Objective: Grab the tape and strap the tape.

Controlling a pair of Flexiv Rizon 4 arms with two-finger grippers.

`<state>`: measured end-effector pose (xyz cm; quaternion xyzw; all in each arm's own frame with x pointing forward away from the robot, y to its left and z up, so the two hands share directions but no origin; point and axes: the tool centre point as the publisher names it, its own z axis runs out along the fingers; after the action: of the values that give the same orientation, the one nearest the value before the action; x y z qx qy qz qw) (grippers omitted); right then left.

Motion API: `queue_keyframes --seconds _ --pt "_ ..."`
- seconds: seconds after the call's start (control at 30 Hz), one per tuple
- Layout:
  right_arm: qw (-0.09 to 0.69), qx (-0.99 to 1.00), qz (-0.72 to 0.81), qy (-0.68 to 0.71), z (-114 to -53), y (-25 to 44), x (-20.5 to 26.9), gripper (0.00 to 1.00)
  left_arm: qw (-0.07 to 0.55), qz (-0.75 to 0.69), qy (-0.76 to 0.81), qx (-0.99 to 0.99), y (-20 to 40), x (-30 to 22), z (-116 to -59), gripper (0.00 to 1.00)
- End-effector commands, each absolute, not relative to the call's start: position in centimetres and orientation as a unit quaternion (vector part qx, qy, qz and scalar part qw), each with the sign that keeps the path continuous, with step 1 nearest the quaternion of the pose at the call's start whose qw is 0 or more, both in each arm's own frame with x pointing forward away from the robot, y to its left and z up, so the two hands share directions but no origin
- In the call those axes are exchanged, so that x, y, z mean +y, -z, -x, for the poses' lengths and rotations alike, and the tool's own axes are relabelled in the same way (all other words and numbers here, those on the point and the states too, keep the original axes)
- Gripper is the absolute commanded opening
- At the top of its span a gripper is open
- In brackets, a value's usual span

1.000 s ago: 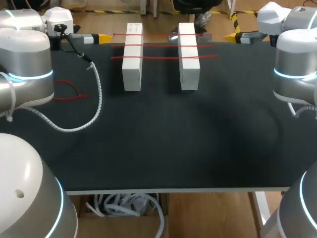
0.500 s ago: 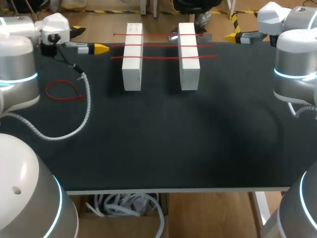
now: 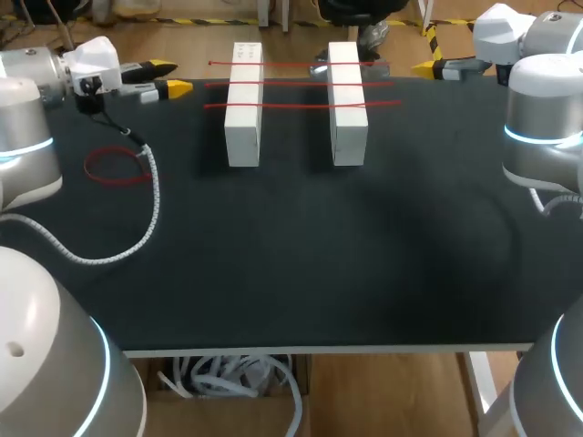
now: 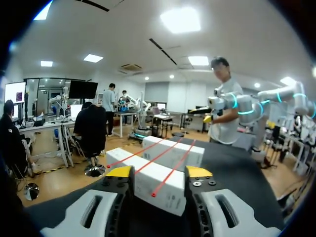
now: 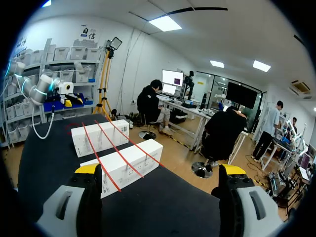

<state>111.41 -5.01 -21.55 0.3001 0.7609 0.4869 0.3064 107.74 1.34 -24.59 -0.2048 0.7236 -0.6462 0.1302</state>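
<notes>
A loose loop of red tape lies flat on the black table at the far left. Two white boxes stand side by side at the back, with three red straps stretched across both. My left gripper hovers at the back left, beyond the loop and left of the boxes, fingers apart with nothing between them. In its wrist view the left gripper faces the strapped boxes. My right gripper hangs open at the back right, facing the boxes.
A white spiral cable from my left arm curves over the table just right of the red loop. The table's front edge runs across the foreground.
My left arm has swung back toward the left, uncovering the whole red loop. Its cable has shifted left too. The right arm has not moved.
</notes>
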Motion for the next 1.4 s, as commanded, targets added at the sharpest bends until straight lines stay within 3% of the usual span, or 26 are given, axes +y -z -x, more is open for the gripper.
queue_keyframes --seconds 0.03,0.1,0.17,0.23,1.4 --pt "0.306 0.761 -0.3 -0.487 -111.4 21.6 -5.0 1.0 0.127 0.199 0.653 0.72 25.2 1.0 -108.0 0.53" --pt "0.306 0.761 -0.3 -0.487 -111.4 21.6 -5.0 1.0 0.125 0.198 0.653 0.72 25.4 0.9 -108.0 0.49" --pt "0.306 0.761 -0.3 -0.487 -111.4 21.6 -5.0 1.0 0.122 0.191 0.655 0.721 25.6 0.8 -108.0 0.55" --pt "0.306 0.761 -0.3 -0.487 -111.4 21.6 -5.0 1.0 0.119 0.188 0.656 0.721 25.8 0.7 -108.0 0.47" --pt "0.306 0.761 -0.3 -0.487 -111.4 21.6 -5.0 1.0 0.053 0.128 0.66 0.738 30.8 -1.7 -109.1 0.47"
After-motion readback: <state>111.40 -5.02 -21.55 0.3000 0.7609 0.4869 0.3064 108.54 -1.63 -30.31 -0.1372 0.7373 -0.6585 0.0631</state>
